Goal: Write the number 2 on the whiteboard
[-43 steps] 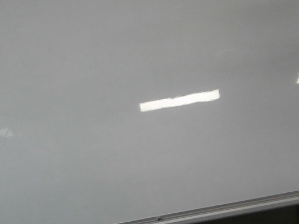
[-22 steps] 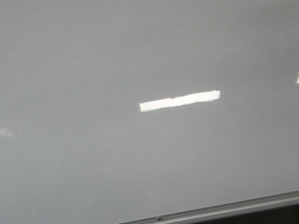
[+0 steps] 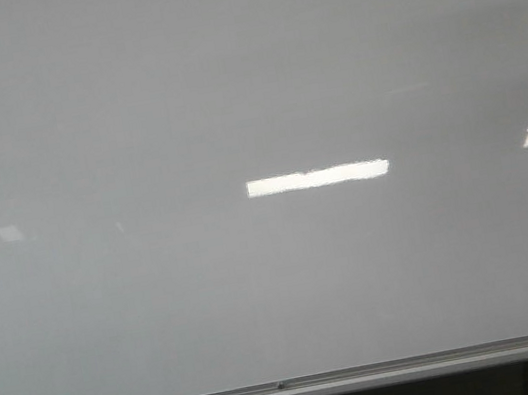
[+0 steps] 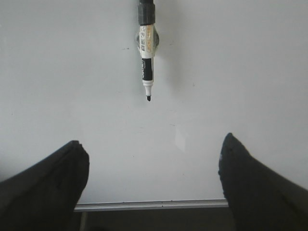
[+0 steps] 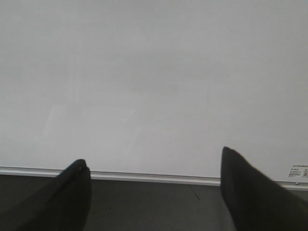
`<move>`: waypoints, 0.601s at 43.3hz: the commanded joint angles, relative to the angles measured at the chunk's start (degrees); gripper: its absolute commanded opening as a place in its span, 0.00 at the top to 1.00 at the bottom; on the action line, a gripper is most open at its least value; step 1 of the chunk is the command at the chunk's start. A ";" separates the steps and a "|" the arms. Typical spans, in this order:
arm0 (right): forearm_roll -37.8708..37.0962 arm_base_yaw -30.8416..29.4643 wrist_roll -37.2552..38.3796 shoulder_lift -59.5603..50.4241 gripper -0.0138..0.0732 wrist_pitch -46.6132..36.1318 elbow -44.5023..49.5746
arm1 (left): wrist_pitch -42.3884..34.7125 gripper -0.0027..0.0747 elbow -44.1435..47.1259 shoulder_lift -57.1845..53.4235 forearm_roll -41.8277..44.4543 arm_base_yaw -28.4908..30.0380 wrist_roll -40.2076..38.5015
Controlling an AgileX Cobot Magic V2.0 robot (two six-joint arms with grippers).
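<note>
Glossy whiteboard (image 3: 244,79) filled the view, unmarked. Both the left gripper (image 4: 150,159) and right gripper (image 5: 154,173) stood wide, holding nothing. A marker (image 4: 147,48) hung on the whiteboard above the left gripper.

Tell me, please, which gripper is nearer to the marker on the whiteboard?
Left. The left gripper faces the marker, open on either side of it. The right gripper sees only bare whiteboard, no marker.

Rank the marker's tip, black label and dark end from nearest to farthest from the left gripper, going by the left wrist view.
1. Tip: nearest, pointing back toward the left gripper and its open jaws.
2. Black label: mid-barrel, just beyond the tip.
3. Dark end: farthest, at the marker's far end.
</note>
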 commanded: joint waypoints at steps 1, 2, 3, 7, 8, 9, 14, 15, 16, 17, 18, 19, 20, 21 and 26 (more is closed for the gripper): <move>-0.17 0.01 -0.56 0.38 0.18 -3.38 -2.00 | -4.84 0.26 -3.46 4.40 -0.21 0.06 -0.15; -0.17 0.01 -0.56 0.38 0.18 -3.38 -2.00 | -4.99 0.26 -3.74 5.51 -0.21 0.06 -0.15; -0.17 0.01 -0.56 0.38 0.18 -3.38 -2.00 | -5.29 0.26 -4.03 6.94 -0.21 0.06 -0.15; -0.17 0.01 -0.56 0.38 0.18 -3.38 -2.00 | -6.05 0.26 -5.17 11.05 -0.21 0.06 -0.15; -0.17 0.01 -0.56 0.38 0.18 -3.38 -2.00 | -6.31 0.26 -5.55 12.07 -0.21 0.06 -0.15; -0.17 0.01 -0.56 0.38 0.18 -3.38 -2.00 | -6.71 0.26 -5.86 13.06 -0.21 0.06 -0.15; -0.17 0.01 -0.56 0.38 0.18 -3.38 -2.00 | -9.09 0.26 -7.34 18.10 -0.21 0.06 -0.15; -0.17 0.01 -0.56 0.38 0.18 -3.38 -2.00 | -9.49 0.26 -7.62 18.63 -0.21 0.06 -0.15; -0.17 0.01 -0.56 0.38 0.18 -3.38 -2.00 | -10.16 0.26 -7.84 19.64 -0.21 0.06 -0.15; -0.17 0.01 -0.56 0.38 0.18 -3.38 -2.00 | -10.97 0.26 -8.03 20.38 -0.21 0.06 -0.15; -0.17 0.01 -0.56 0.38 0.18 -3.38 -2.00 | -11.58 0.26 -8.18 21.14 -0.21 0.06 -0.15; -0.17 0.01 -0.56 0.38 0.18 -3.38 -2.00 | -12.22 0.26 -8.29 21.85 -0.21 0.06 -0.15; -0.17 0.01 -0.56 0.38 0.18 -3.38 -2.00 | -13.07 0.26 -8.41 22.78 -0.21 0.06 -0.15; -0.17 0.01 -0.56 0.38 0.18 -3.38 -2.00 | -13.78 0.26 -8.53 23.47 -0.21 0.06 -0.15; -0.17 0.01 -0.56 0.38 0.18 -3.38 -2.00 | -17.70 0.26 -8.65 26.63 -0.21 0.06 -0.15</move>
